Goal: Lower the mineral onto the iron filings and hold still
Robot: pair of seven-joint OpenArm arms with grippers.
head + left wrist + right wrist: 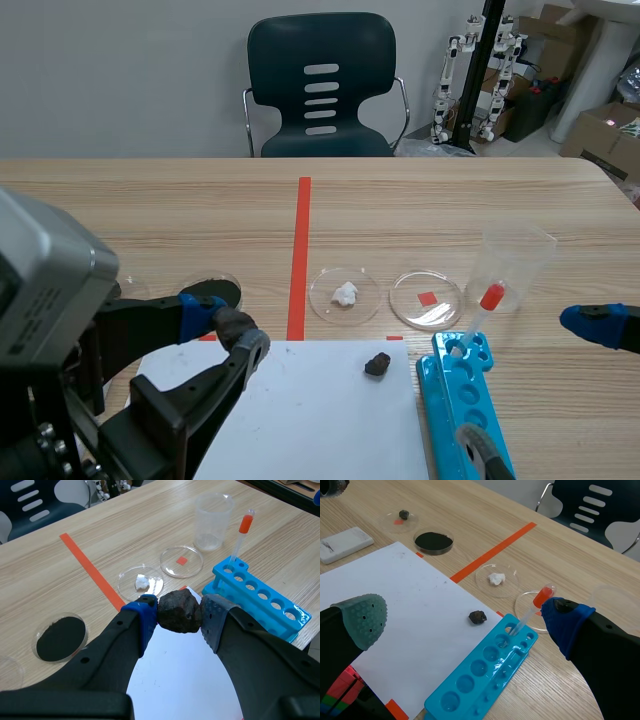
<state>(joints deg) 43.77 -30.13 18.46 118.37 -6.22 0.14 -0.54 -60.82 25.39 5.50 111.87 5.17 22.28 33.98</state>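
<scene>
Currently the left gripper [179, 624] is clamped on the mineral [179, 609] - a dark, lumpy rock pinched between the blue pad and the grey pad. The rock is nearly as tall as it is wide. Its slightly longer axis runs pad to pad, roughly level, and no clear pointed end shows. It looks to be held up off the table, over the near corner of the white paper sheet [185, 680].

The dish of iron filings [60, 639] sits on the wood on the blue-pad side of the gripper, apart from the mineral and not under it. In the scene view the left gripper's fingers partly cover that dish.

The right gripper [462, 614] has its fingers wide apart with nothing between them, well up off the table and beside the blue tube rack [485, 665].

Rest:
- A small dark stone [477, 617] lies on the paper near the rack.
- A dropper with a red bulb [530, 611] stands tilted in the rack's end hole.
- A petri dish with a white lump [345, 294] sits just beside an empty petri dish [427, 299] over a red tape square.
- A clear plastic cup [510, 265] stands behind the rack.
- A small dish holding a dark pebble [404, 516] and a flat white block [342, 544] are further off, past the filings.
- A dark chair [320, 85] stands at the table's far edge.
</scene>
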